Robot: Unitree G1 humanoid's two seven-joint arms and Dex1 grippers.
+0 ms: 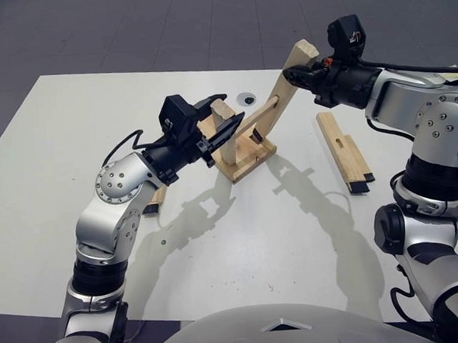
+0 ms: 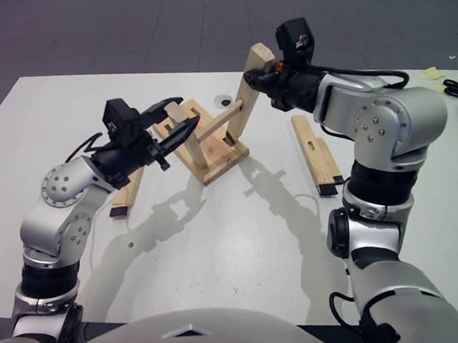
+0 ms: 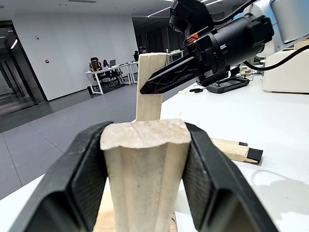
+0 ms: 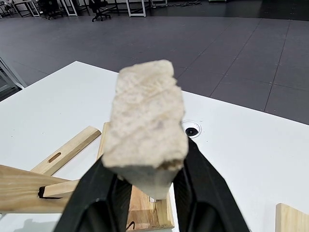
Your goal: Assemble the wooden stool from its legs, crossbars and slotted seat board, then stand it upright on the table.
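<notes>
In the left eye view, a pale slotted wooden seat board (image 1: 248, 164) is seen lying flat on the white table (image 1: 218, 250), far of centre, with one of two pale wooden legs set in it. The shorter left leg (image 1: 227, 144) is clamped at its top by the left gripper (image 1: 227, 112), and the taller right leg (image 1: 283, 98), which is tilted, by the right gripper (image 1: 289, 74). In the right eye view, a thin wooden crossbar (image 2: 222, 119) is shown between the legs. In the left wrist view, black pads (image 3: 79, 179) are pressed against both sides of the leg's end — and likewise in the right wrist view.
</notes>
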